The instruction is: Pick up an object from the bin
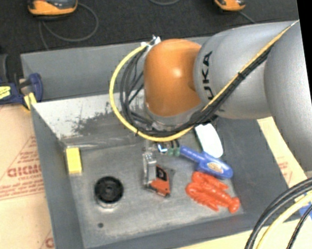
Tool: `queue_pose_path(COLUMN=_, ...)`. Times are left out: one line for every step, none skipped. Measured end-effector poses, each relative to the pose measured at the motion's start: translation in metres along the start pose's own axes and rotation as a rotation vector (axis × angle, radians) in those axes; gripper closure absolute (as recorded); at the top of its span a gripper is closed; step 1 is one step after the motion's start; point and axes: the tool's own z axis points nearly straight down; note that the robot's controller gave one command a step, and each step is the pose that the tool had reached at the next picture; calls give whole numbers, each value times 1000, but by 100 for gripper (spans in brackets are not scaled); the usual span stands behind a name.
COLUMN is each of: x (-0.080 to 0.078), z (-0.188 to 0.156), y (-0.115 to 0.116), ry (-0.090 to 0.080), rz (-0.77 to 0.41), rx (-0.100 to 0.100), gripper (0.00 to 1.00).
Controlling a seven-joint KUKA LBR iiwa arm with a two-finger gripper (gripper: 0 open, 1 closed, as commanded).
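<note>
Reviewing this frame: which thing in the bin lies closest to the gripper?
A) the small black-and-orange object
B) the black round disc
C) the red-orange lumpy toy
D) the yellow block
A: the gripper is right beside the small black-and-orange object, while the yellow block and the black round disc lie further to its left in the camera view.

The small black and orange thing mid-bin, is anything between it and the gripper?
Nothing visible does. The gripper sits right at the view's left edge of the black and orange thing. The blue-handled tool and the orange-red lumpy toy lie apart to its right, the black disc apart to its left.
</note>
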Motion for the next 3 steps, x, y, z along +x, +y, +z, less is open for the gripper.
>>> queue_pose_path(x=-1, z=-5, y=0, ry=-7, rz=2, rx=-1, gripper=0)
queue_pose_path(x=-2, z=24, y=7, ry=-15, rz=68, rx=-1, gripper=0)
queue_pose_path(x=-7, z=68, y=28, ry=0, rz=139, rx=3, gripper=0)
